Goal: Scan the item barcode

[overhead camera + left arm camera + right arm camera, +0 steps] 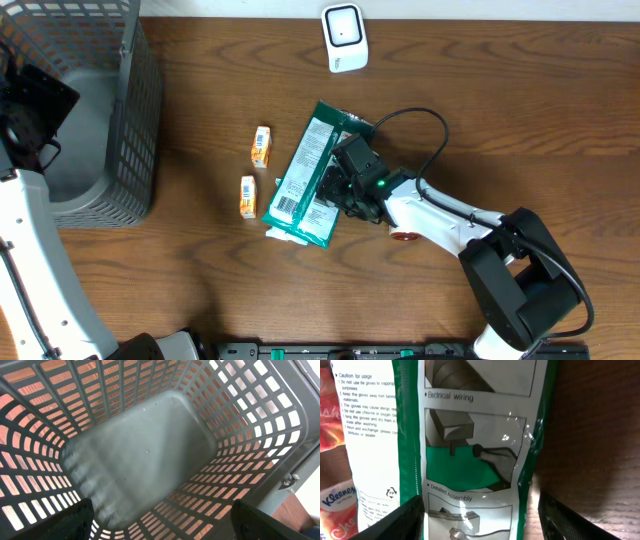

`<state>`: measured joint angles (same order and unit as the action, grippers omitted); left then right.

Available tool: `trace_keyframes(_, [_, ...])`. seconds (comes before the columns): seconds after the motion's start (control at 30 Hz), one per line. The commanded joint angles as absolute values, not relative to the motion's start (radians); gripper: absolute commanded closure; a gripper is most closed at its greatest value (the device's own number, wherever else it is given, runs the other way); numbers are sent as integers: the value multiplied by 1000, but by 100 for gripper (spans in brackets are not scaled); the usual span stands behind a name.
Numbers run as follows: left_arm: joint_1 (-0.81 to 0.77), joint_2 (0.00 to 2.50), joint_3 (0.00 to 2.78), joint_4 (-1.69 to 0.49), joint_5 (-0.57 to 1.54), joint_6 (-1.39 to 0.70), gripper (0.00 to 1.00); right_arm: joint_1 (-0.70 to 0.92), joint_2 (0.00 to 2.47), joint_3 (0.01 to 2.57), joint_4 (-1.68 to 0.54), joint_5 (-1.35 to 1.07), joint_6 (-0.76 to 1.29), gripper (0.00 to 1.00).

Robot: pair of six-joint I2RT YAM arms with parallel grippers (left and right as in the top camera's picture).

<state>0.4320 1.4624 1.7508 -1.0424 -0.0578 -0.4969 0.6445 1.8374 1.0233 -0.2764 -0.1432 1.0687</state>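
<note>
While hanging over the grey basket point(250, 410), left gripper point(166, 524): spreading fingers wide.
Right gripper point(481, 521): straddling green glove packet point(475, 455), cannot tell if squeezing.

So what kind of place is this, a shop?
Probably a pretend shop checkout on a wooden table: there's a white scanner, a green glove packet to scan, and a grey basket.

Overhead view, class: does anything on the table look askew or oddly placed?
The green glove packet lies diagonally mid-table, overlapping a second pack underneath it, so the two sit as an untidy stack. Nothing looks spilled or damaged.
</note>
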Motion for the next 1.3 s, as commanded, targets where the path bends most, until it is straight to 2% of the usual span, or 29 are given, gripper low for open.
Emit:
trace_keyframes(0.0, [435, 1464, 1754, -1042, -63, -490, 12, 654, 1835, 1002, -276, -123, 1079, 30])
trace_keyframes(0.13, [435, 1464, 1754, -1042, -63, -490, 12, 655, 1835, 999, -268, -123, 1087, 34])
trace_keyframes(0.27, [435, 1464, 1754, -1042, -63, -490, 12, 655, 1834, 1000, -260, -125, 1084, 60])
trace_keyframes(0.37, [435, 1464, 1754, -1042, -63, -490, 12, 653, 1830, 1000, -250, -125, 1070, 70])
trace_keyframes(0.43, [435, 1464, 1754, -1042, -63, -490, 12, 652, 1821, 1000, -241, -124, 1030, 73])
trace_keyframes(0.6, [435, 1464, 1754, -1042, -63, -491, 12, 647, 1797, 1000, -236, -116, 977, 70])
trace_keyframes(0.8, [435, 1465, 1754, -1042, -63, -490, 12, 650, 1805, 1000, -247, -88, 985, 42])
trace_keyframes(0.9, [435, 1465, 1754, -1042, -63, -490, 12, 661, 1826, 1000, -241, -79, 1036, 36])
trace_keyframes(1.0, [435, 1464, 1754, -1042, -63, -490, 12, 676, 1860, 1000, -224, -79, 1062, 36])
trace_keyframes(1.1, [435, 1464, 1754, -1042, -63, -490, 12, 682, 1900, 1000, -219, -80, 1062, 44])
trace_keyframes(1.2, [435, 1464, 1754, -1042, -63, -490, 12, 679, 1904, 1000, -219, -80, 1061, 67])
trace_keyframes(1.27, [435, 1465, 1754, -1042, -63, -490, 12, 671, 1890, 1000, -220, -80, 1060, 78])
